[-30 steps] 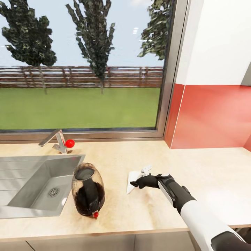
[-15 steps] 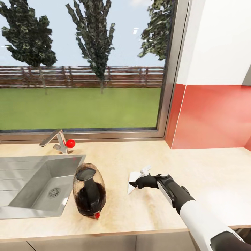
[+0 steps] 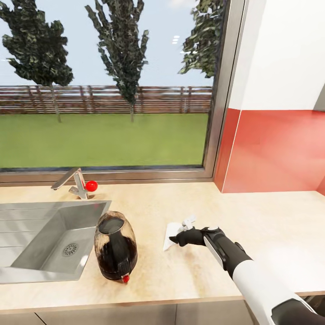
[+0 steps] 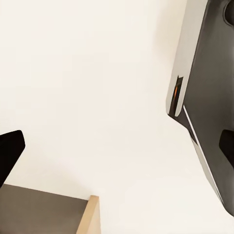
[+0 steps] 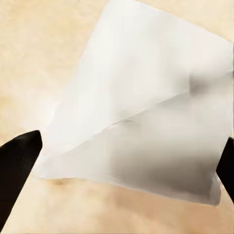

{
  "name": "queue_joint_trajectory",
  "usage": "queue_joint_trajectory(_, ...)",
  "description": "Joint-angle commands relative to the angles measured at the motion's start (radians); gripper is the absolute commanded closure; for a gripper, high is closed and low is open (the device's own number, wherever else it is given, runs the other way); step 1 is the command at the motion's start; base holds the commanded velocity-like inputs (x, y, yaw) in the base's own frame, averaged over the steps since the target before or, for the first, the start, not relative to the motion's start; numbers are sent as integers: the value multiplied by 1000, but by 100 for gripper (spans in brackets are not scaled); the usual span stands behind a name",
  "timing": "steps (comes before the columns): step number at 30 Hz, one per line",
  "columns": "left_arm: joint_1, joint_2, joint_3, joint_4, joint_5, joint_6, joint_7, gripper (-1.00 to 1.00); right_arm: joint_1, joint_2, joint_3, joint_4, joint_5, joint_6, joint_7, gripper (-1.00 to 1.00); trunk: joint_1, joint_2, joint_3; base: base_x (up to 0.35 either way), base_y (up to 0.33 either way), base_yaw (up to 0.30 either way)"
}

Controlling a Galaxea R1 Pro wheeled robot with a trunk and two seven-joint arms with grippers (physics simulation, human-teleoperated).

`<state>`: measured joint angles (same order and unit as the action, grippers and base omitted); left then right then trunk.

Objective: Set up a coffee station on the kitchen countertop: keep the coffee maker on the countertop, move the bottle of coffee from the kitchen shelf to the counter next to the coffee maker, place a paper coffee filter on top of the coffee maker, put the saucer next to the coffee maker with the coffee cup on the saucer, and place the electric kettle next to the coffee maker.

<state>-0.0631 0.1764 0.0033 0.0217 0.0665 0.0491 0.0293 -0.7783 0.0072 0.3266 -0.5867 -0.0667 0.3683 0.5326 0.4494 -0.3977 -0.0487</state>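
Observation:
On the kitchen countertop [image 3: 271, 225] lies the paper coffee filter [image 3: 170, 235], a white folded sheet, flat on the wood. My right gripper [image 3: 179, 237] reaches in from the lower right and is down at the filter's near edge. In the right wrist view the filter [image 5: 141, 112] spreads between my two black fingertips [image 5: 19, 165], and the right gripper [image 5: 122, 165] is open astride it. The electric kettle [image 3: 115, 246], dark glass with a red switch, stands left of the filter beside the sink. My left gripper [image 4: 117, 151] is open over a pale surface. Coffee maker, bottle of coffee, saucer and coffee cup are out of view.
A steel sink [image 3: 27, 253] with a tap [image 3: 74, 183] and a red knob takes up the counter's left. A large window runs behind it, and a red splashback wall [image 3: 275, 149] closes the right. A dark panel [image 4: 209, 97] shows in the left wrist view.
My right gripper has barely moved, and the filter's near edge has shifted a little left. The kettle stays put.

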Motion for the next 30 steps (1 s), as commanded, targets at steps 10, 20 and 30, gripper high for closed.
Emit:
queue_joint_trajectory(10, -1, 0, 0, 1, 7, 2, 1, -100, -1, -1, 2, 1, -7, -35, 0, 100, 1, -2, -2, 0, 0, 0)
queue_joint_trajectory(20, -1, 0, 0, 1, 7, 2, 1, -100, -1, 0, 2, 1, -7, -35, 0, 100, 1, -2, -2, 0, 0, 0)
queue_joint_trajectory(30, -1, 0, -1, 1, 5, -3, 1, -100, -1, 9, 0, -66, -7, -33, -1, 100, 1, -2, -2, 0, 0, 0)
